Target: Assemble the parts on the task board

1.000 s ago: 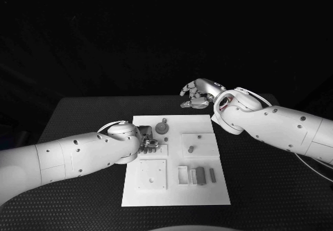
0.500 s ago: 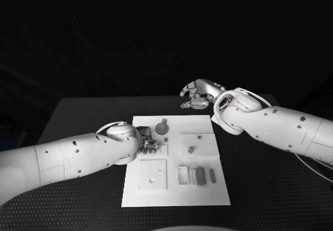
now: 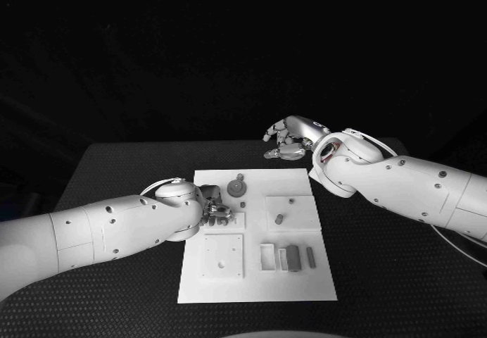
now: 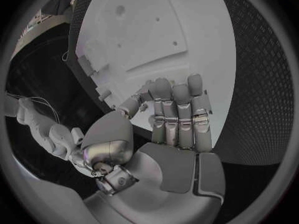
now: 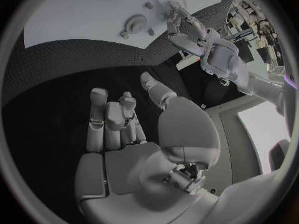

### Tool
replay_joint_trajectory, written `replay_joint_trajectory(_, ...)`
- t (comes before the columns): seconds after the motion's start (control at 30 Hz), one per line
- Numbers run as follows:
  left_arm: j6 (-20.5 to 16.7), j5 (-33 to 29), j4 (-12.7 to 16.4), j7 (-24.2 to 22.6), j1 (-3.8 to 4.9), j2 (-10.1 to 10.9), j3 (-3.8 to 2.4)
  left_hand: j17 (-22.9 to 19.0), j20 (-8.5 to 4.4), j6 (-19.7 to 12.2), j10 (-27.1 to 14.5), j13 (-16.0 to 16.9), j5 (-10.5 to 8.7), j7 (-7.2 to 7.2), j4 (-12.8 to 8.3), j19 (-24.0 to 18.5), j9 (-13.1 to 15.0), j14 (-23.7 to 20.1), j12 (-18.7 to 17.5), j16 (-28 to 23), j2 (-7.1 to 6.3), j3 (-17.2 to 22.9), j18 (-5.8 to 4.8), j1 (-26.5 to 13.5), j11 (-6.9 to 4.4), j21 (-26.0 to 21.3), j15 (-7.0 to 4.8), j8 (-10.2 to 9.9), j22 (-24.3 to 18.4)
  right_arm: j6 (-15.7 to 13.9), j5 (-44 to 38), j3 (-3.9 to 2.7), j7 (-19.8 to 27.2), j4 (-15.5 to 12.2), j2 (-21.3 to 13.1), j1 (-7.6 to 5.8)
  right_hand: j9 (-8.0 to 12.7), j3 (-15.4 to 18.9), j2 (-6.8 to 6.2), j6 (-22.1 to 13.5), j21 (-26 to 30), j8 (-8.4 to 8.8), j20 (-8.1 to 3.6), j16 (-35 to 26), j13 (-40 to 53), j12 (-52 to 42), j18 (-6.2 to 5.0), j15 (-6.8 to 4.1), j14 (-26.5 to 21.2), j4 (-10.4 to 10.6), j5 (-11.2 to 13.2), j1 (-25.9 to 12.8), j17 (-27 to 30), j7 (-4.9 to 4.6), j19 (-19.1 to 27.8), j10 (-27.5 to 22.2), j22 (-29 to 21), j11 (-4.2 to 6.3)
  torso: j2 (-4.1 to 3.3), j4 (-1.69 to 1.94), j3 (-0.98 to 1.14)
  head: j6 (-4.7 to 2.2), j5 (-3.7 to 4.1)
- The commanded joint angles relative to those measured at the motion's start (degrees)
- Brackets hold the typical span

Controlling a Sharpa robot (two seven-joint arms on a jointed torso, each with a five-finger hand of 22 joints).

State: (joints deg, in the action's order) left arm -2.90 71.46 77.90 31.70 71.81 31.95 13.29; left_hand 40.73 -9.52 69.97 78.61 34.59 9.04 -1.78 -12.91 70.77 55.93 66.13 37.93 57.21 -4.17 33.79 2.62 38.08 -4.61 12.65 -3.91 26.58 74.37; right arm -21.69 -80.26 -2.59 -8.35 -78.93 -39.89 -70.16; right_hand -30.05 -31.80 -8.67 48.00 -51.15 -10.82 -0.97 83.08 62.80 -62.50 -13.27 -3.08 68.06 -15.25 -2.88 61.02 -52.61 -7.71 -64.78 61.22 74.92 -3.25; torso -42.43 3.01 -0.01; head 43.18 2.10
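My left hand [image 3: 215,209] sits low on the white rectangular task board [image 3: 314,278], over the small raised square plate near the board's left edge. In the left wrist view my fingers [image 4: 179,109] lie close together, pressed down towards the board, with the thumb tucked alongside; I cannot tell whether a part is pinched beneath them. My right hand [image 3: 291,138] hangs over the black table [image 3: 122,169] just beyond the board's far edge, fingers loosely curled and holding nothing.

Just beside my left hand, towards the far edge, the grey round geared part [image 3: 236,186] rests flat with a small grey peg [image 3: 241,176] next to it. On the raised square plate [image 3: 292,211] near the right edge a short grey pin [image 3: 279,219] stands upright. Another raised square plate [image 3: 222,255] lies near the left edge towards the near side. The grey rectangular bars [image 3: 293,257] lie in a row near the right edge, apart from any plate.

I judge the task is early: one pin seems seated, while the gear, the peg and the bars still wait loose.
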Motion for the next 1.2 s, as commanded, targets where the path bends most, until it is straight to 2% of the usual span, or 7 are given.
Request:
replay_joint_trajectory(0.03, 0.5, -1.2, 0.1, -0.6, -0.39, -0.1, 0.20, -0.1, -0.01, 0.1, -0.2, -0.1, -0.35, 0.36, 0.4, 0.5, 0.1, 0.0, 0.3, 0.3, -0.67, -0.3, -0.28, 0.2, -0.06, -0.3, -0.03, 0.1, 0.1, 0.6, -0.1, -0.03, 0.4, 0.0, 0.0, 0.02, 0.1, 0.1, 0.12, -1.8, 0.3, -0.20, -0.07, -0.2, -0.1, -0.3, -1.73, 0.10, -0.4, 0.0, 0.1, -0.6, 0.1, -2.10, -0.4, -0.4, 0.7, -0.01, -0.01, 0.02, -0.01, 0.00, 0.04)
replay_joint_trajectory(0.3, 0.4, -1.6, 0.2, -0.9, -0.42, 0.0, 0.20, -0.3, -0.08, 0.0, -0.4, -0.2, -3.49, 0.35, 2.7, 0.7, 0.1, -0.2, 0.4, 0.4, -3.88, -0.2, -0.27, 0.4, -0.07, -1.1, -0.10, 0.0, 0.3, 0.6, -0.1, -0.03, 0.4, 0.0, -0.1, 0.05, 0.1, 0.1, 0.11, -1.8, 0.3, -0.19, -0.07, -0.2, -0.1, -0.3, -1.73, 0.10, -0.4, 0.1, 0.1, -0.7, 0.1, -2.11, -0.4, -0.4, 0.7, -0.01, -0.01, 0.03, -0.03, -0.01, 0.06)
replay_joint_trajectory(0.6, 0.4, -2.1, 0.2, -1.1, -0.47, 0.1, 0.20, -0.4, -0.11, -0.1, -0.5, -0.3, -4.45, 0.37, 4.1, 0.8, 0.1, -0.3, 0.4, 0.4, -5.59, 0.2, -0.28, 0.7, -0.06, -1.4, -0.13, 0.0, 0.4, 0.6, -0.1, -0.03, 0.4, 0.0, -0.1, 0.07, 0.1, 0.1, 0.10, -1.9, 0.3, -0.19, -0.07, -0.2, -0.1, -0.3, -1.73, 0.10, -0.4, 0.1, 0.1, -0.7, 0.1, -2.11, -0.4, -0.4, 0.7, -0.01, 0.01, 0.02, -0.02, -0.02, 0.08)
replay_joint_trajectory(0.83, -0.2, -3.5, 0.2, -1.2, -0.49, 0.2, 0.19, -0.5, -0.06, -0.2, -0.6, -0.3, -2.44, 0.45, 3.7, 0.8, 0.2, -0.5, 0.5, 0.6, -3.37, -0.2, -0.39, 1.7, -0.01, -1.8, -0.09, 0.0, 0.7, 0.6, 0.0, -0.03, 0.4, 0.0, -0.1, 0.09, 0.1, 0.1, 0.13, -1.9, 0.3, -0.19, -0.07, -0.2, -0.1, -0.4, -1.73, 0.10, -0.4, 0.1, 0.1, -0.7, 0.1, -2.11, -0.4, -0.4, 0.7, -0.01, -0.01, -0.01, 0.00, -0.06, 0.08)
replay_joint_trajectory(1.03, -0.3, -4.7, 0.2, -1.4, -0.50, 0.2, 0.18, -0.7, -0.04, -0.3, -0.7, -0.4, 1.16, 0.52, 1.5, 0.8, 0.2, -0.6, 0.5, 0.7, 1.25, -1.1, -0.53, 2.4, 0.06, -2.3, -0.06, 0.0, 1.2, 0.6, 0.0, -0.03, 0.4, 0.1, -0.1, 0.09, 0.1, 0.1, 0.16, -1.9, 0.3, -0.19, -0.08, -0.2, -0.1, -0.4, -1.73, 0.11, -0.4, 0.2, 0.1, -0.8, 0.1, -2.11, -0.4, -0.4, 0.7, -0.01, 0.01, 0.02, 0.00, -0.05, 0.07)
replay_joint_trajectory(1.17, -0.4, -4.7, 0.1, -1.5, -0.50, 0.4, 0.17, -0.8, -0.04, -0.3, -0.8, -0.4, 1.67, 0.56, 1.1, 0.9, 0.2, -0.6, 0.5, 0.6, 0.79, -1.6, -0.57, 1.9, 0.08, -2.5, -0.05, -0.1, 1.3, 0.6, 0.0, -0.03, 0.4, 0.1, -0.1, 0.09, 0.1, 0.1, 0.15, -1.9, 0.3, -0.19, -0.08, -0.2, -0.1, -0.4, -1.73, 0.11, -0.4, 0.2, 0.1, -0.8, 0.1, -2.11, -0.4, -0.3, 0.7, -0.01, -0.01, 0.03, -0.01, -0.06, 0.07)
replay_joint_trajectory(1.2, -0.5, -4.7, 0.1, -1.5, -0.51, 0.4, 0.17, -0.8, -0.09, -0.3, -0.8, -0.5, 0.12, 0.54, 1.3, 0.9, 0.1, -0.6, 0.5, 0.6, -0.15, -1.8, -0.52, 1.4, 0.06, -2.6, -0.08, -0.1, 1.3, 0.6, 0.0, -0.03, 0.4, 0.2, -0.1, 0.09, 0.1, 0.1, 0.15, -1.9, 0.4, -0.19, -0.08, -0.2, -0.1, -0.4, -1.73, 0.11, -0.4, 0.2, 0.1, -0.8, 0.1, -2.11, -0.4, -0.3, 0.7, -0.01, -0.01, 0.02, 0.00, -0.07, 0.08)
